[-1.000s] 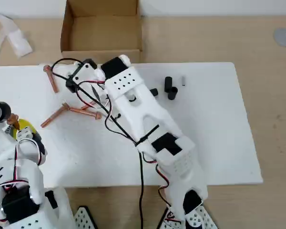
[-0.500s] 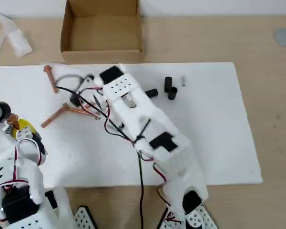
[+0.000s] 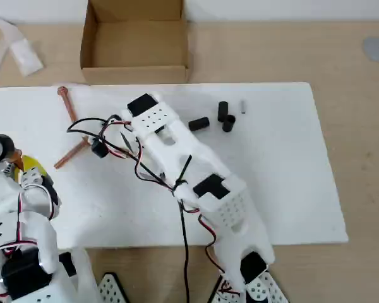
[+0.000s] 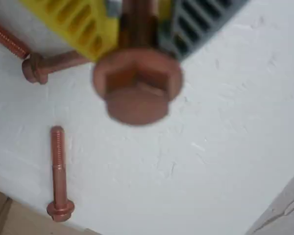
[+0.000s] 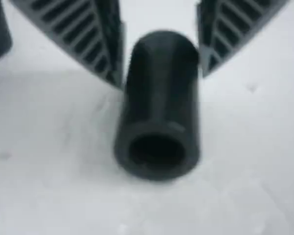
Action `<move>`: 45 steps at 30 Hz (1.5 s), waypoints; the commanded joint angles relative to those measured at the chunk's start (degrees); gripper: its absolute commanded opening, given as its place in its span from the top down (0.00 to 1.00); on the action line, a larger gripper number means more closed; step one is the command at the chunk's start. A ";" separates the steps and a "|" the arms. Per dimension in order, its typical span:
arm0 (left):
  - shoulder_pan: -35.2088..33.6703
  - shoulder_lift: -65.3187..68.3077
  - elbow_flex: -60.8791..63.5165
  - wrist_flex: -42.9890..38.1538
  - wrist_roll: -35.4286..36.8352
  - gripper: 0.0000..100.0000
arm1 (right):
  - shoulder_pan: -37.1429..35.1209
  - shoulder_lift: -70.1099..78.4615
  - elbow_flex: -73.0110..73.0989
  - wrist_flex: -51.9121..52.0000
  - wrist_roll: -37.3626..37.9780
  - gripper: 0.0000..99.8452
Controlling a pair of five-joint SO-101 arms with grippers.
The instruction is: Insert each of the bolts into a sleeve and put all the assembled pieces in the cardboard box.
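One part per arm, ready for mating.
Left gripper (image 4: 137, 17) clamps a bolt (image 4: 137, 88) by its shank; right gripper (image 5: 159, 68) pinches a sleeve (image 5: 159, 117) by its sides, leaving the bore free for insertion.

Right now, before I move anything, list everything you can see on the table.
cardboard box: one, brown, open, on the table beyond the board.
board: one, white, covering the table's middle.
loose bolts: three, copper, lying on the board.
held bolt: one, copper, in the left tool.
loose sleeves: three, black, on the board near its far edge.
held sleeve: one, black, gripped by the right tool.
small pin: one, grey, next to the loose sleeves.
disc: one, grey, table's far right corner.
white scrap: one, table's far left corner.
left tool: yellow and grey, shut on the held bolt.
right tool: dark grey, shut on the held sleeve.
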 commanded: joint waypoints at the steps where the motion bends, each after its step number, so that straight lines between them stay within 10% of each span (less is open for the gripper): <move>1: -1.05 -0.22 -3.78 -0.09 -0.62 0.99 | -1.54 -0.84 -1.01 -0.53 0.62 0.86; 45: -4.57 -0.57 -8.88 -0.53 -2.37 0.99 | -0.57 2.24 -13.67 1.49 -6.51 0.99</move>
